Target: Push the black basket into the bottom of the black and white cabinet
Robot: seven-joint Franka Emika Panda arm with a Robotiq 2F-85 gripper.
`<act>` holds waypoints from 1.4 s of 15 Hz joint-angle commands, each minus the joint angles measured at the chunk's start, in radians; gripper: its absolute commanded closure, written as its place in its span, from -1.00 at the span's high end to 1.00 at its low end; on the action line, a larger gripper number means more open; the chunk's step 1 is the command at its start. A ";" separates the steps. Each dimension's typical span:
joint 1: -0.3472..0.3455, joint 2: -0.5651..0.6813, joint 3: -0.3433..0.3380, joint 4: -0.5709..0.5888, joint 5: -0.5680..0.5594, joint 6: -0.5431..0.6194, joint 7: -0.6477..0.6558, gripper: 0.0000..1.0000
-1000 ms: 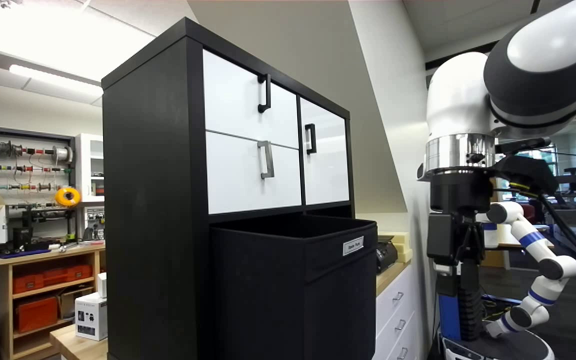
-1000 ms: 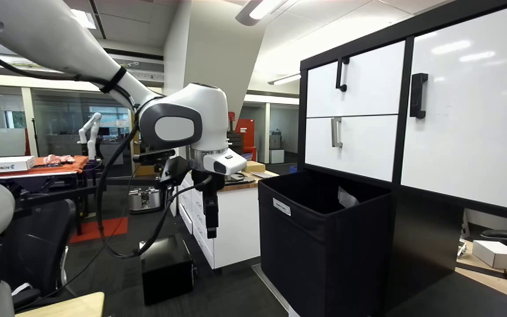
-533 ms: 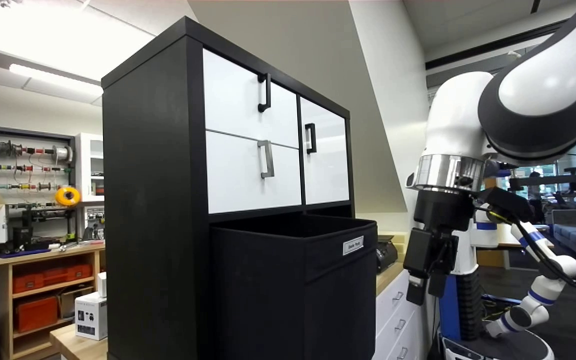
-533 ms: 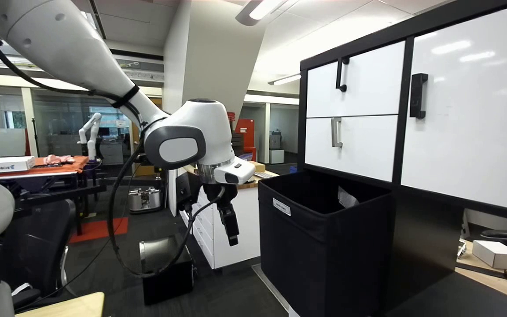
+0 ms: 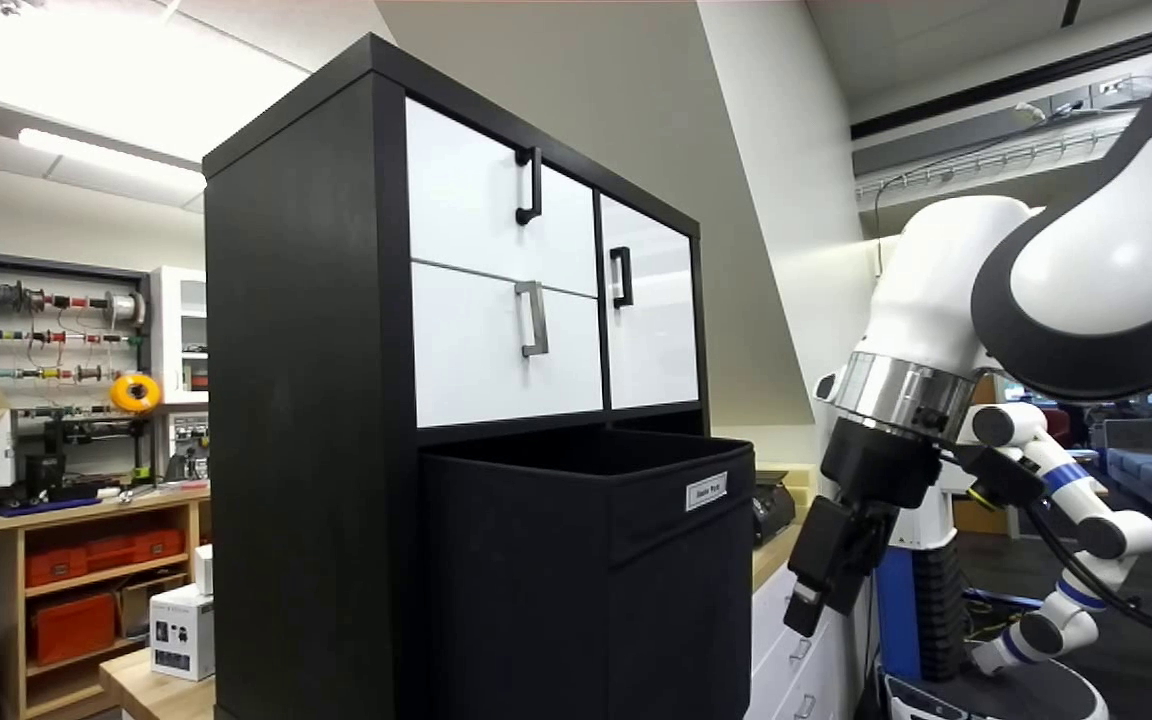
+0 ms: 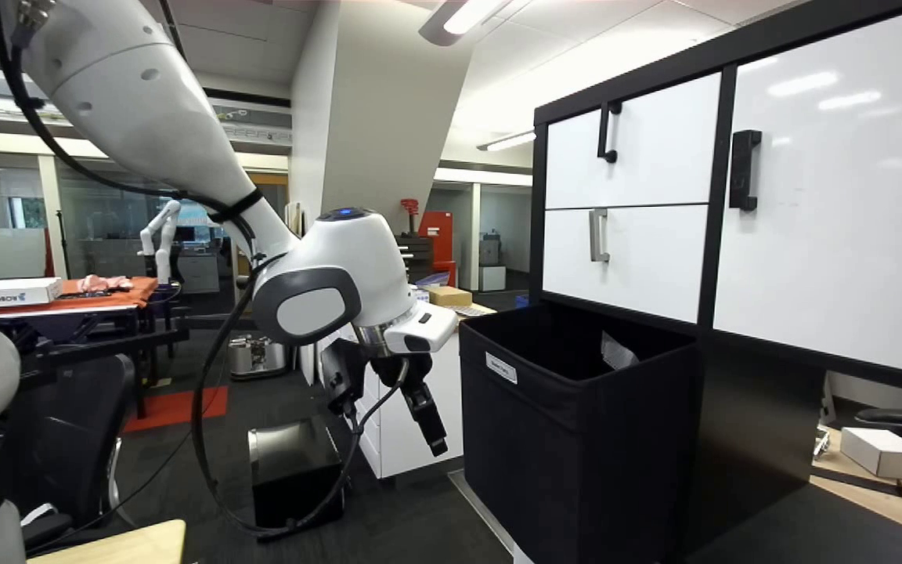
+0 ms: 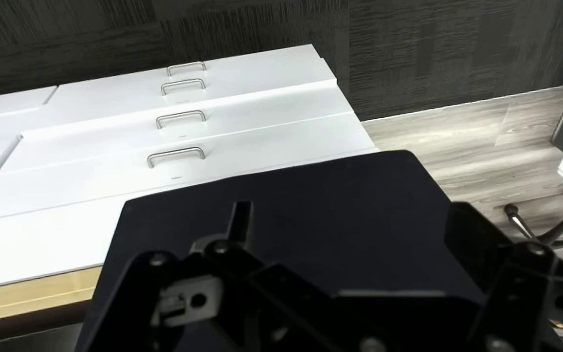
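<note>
The black basket [image 5: 586, 590] juts out of the lower opening of the black and white cabinet [image 5: 296, 400]. Both also show in an exterior view, the basket [image 6: 529, 446] with its open top and white label, and the cabinet [image 6: 811, 235] behind it. A crumpled pale item lies inside the basket. My gripper [image 5: 822, 612] is tilted, fingertips down, in front of the basket; it also shows beside the basket's front edge [image 6: 435, 445], with a gap. In the wrist view the gripper's fingers [image 7: 352, 220] are spread with nothing between them; the basket's dark face [image 7: 330, 195] is behind them.
A white drawer counter [image 6: 420, 407] with a wooden top stands beside the basket; its drawers [image 7: 179, 122] show in the wrist view. A black box [image 6: 294, 470] sits on the floor below the arm. A cable hangs from the arm.
My gripper has moved lower and tilted, its fingertips swinging toward the basket. The basket and cabinet have not moved.
</note>
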 commanded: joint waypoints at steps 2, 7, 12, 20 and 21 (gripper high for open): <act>0.047 0.102 -0.030 0.023 0.069 0.132 -0.073 1.00; 0.035 0.155 -0.021 0.029 0.056 0.229 -0.082 0.05; 0.034 0.209 -0.022 0.066 0.062 0.313 -0.065 -0.59; -0.028 0.343 -0.019 0.192 -0.107 0.407 0.014 -0.99; -0.031 0.361 -0.022 0.209 -0.118 0.415 0.011 -0.99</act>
